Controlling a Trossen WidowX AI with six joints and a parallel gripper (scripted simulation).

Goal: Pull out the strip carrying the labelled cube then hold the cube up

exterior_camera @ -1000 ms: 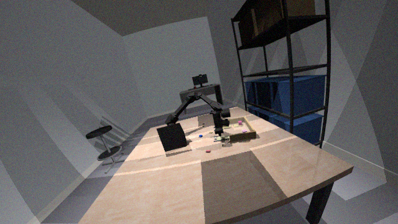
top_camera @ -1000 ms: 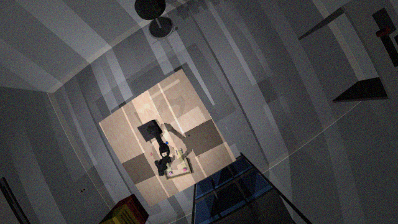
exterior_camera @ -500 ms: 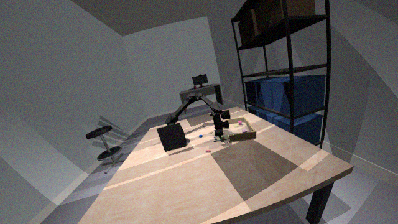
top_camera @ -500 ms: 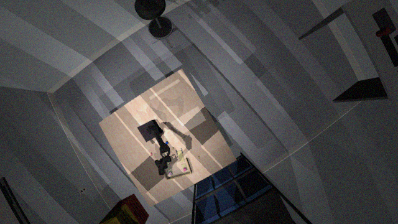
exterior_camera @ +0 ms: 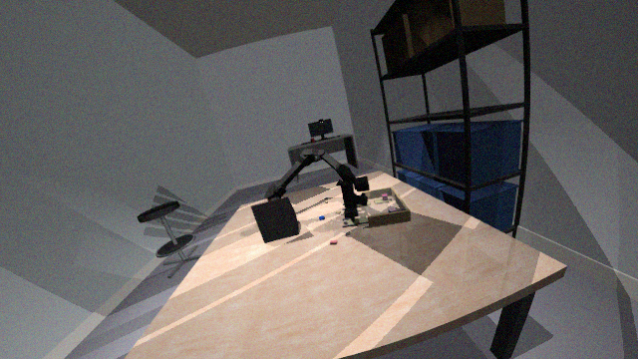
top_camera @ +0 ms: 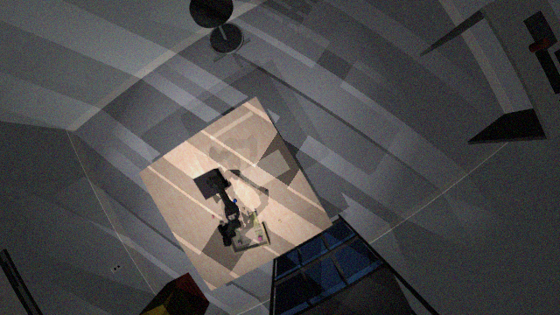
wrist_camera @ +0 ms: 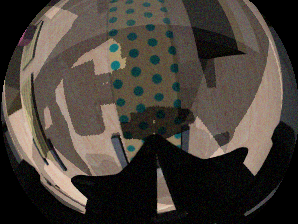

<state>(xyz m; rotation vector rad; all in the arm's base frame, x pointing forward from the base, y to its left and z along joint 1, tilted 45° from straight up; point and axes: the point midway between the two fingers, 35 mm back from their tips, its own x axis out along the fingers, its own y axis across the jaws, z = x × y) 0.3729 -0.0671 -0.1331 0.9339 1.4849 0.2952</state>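
Observation:
My gripper (exterior_camera: 350,221) (wrist_camera: 153,138) is shut with nothing between its fingers. It points down over the near part of the teal-dotted strip (wrist_camera: 136,72); whether it touches is unclear. The dotted strip shows no break in the wrist view, and its far end is out of that view. A striped strip (wrist_camera: 37,117) lies to the left, with a gap between it and a farther piece (wrist_camera: 33,47). A pinkish cube (wrist_camera: 25,36) is by that farther piece. A pink cube (top_camera: 261,238) (exterior_camera: 385,196) and a purple one (top_camera: 240,242) (exterior_camera: 392,209) sit in the tray (top_camera: 251,248) (exterior_camera: 394,217). Labels are unreadable.
A small blue object (top_camera: 234,200) (exterior_camera: 322,217) and a small red one (top_camera: 213,216) (exterior_camera: 333,242) lie on the table (top_camera: 306,214) (exterior_camera: 299,299). Dark rails (wrist_camera: 119,151) (wrist_camera: 185,140) flank the dotted strip. A shelf rack (exterior_camera: 466,150) stands beyond the table.

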